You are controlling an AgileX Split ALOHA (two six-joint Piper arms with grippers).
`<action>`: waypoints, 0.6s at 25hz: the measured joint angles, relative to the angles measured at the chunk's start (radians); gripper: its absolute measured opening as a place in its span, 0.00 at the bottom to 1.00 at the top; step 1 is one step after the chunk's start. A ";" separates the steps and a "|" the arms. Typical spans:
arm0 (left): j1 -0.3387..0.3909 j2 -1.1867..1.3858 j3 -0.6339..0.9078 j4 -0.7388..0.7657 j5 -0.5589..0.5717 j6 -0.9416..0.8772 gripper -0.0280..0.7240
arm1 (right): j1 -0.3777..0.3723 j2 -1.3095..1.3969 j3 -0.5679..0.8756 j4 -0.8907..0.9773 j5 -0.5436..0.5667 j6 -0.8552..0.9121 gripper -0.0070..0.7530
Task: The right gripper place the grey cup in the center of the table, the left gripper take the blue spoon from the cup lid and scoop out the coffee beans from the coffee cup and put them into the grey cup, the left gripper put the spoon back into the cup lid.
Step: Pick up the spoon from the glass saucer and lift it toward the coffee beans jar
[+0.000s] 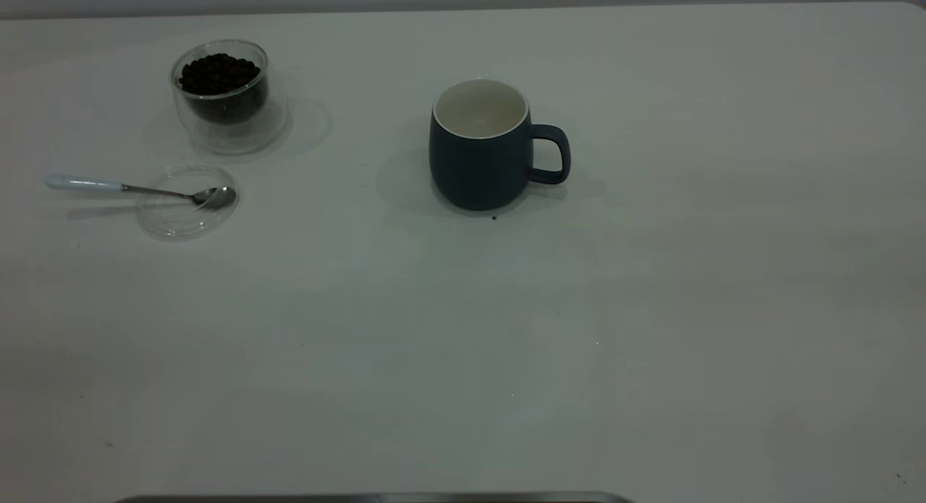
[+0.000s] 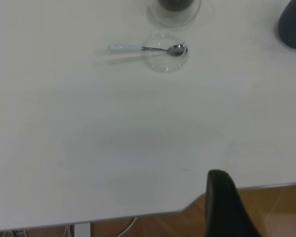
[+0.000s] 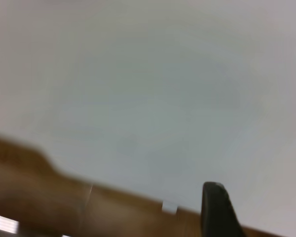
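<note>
Left gripper (image 2: 259, 207): back at the table's edge, over the wooden floor, well apart from every object; one dark finger (image 2: 226, 205) shows fully, the other only as a sliver at the frame's side, a wide gap between them, nothing held.
Right gripper (image 3: 254, 212): likewise at the table's edge, clear of everything; fingers spread wide, holding nothing.
Table (image 1: 463, 358): white, its near half bare.
Cup lid (image 1: 187, 201): toward the left edge, flat on the table.
Blue spoon (image 1: 137, 189): bowl resting in the lid, pale handle sticking out over the rim toward the left edge.
Grey cup (image 1: 483, 145): upright about midway across, handle toward the right edge, white inside.
Coffee cup (image 1: 226, 98): just behind the lid, nearer the far left corner.
Coffee beans (image 1: 218, 72): heaped inside the coffee cup.
</note>
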 joint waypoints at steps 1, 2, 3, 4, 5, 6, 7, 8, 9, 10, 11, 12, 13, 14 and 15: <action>0.000 0.000 0.000 0.000 0.000 0.000 0.61 | -0.033 -0.045 0.017 0.000 -0.007 0.000 0.49; 0.000 0.000 0.000 0.000 0.000 0.000 0.61 | -0.059 -0.081 0.033 0.000 -0.010 0.000 0.49; 0.000 0.000 0.000 0.000 0.000 0.000 0.61 | -0.088 -0.122 0.045 0.000 -0.013 0.000 0.49; 0.000 0.000 0.000 0.000 0.000 0.000 0.61 | -0.114 -0.160 0.059 0.002 -0.013 0.000 0.49; 0.000 0.000 0.000 0.000 0.000 0.000 0.61 | -0.138 -0.195 0.071 0.003 -0.013 0.000 0.49; 0.000 0.000 0.000 0.000 0.000 0.000 0.61 | -0.153 -0.221 0.083 0.005 -0.013 0.000 0.49; 0.000 0.000 0.000 0.000 0.000 0.000 0.61 | -0.170 -0.252 0.091 0.008 -0.013 0.000 0.49; 0.000 0.000 0.000 0.000 0.000 0.000 0.61 | -0.178 -0.270 0.099 0.010 -0.011 0.000 0.49; 0.000 0.000 0.000 0.000 0.000 0.000 0.61 | -0.185 -0.285 0.105 0.011 -0.008 0.000 0.49; 0.000 0.000 0.000 0.000 0.000 0.000 0.61 | -0.190 -0.302 0.109 0.013 -0.005 0.000 0.49; 0.000 0.000 0.000 0.000 0.000 0.000 0.61 | -0.192 -0.317 0.112 0.014 -0.004 0.000 0.49; 0.000 0.000 0.000 0.000 0.000 0.000 0.61 | -0.193 -0.331 0.114 0.014 -0.002 0.000 0.49; 0.000 0.000 0.000 0.000 0.000 0.000 0.61 | -0.195 -0.341 0.114 0.014 0.000 0.000 0.49; 0.000 0.000 0.000 0.000 0.000 0.000 0.61 | -0.195 -0.353 0.114 0.015 0.001 0.000 0.49; 0.000 0.000 0.000 0.000 0.000 0.000 0.61 | -0.196 -0.365 0.114 0.015 0.001 0.000 0.49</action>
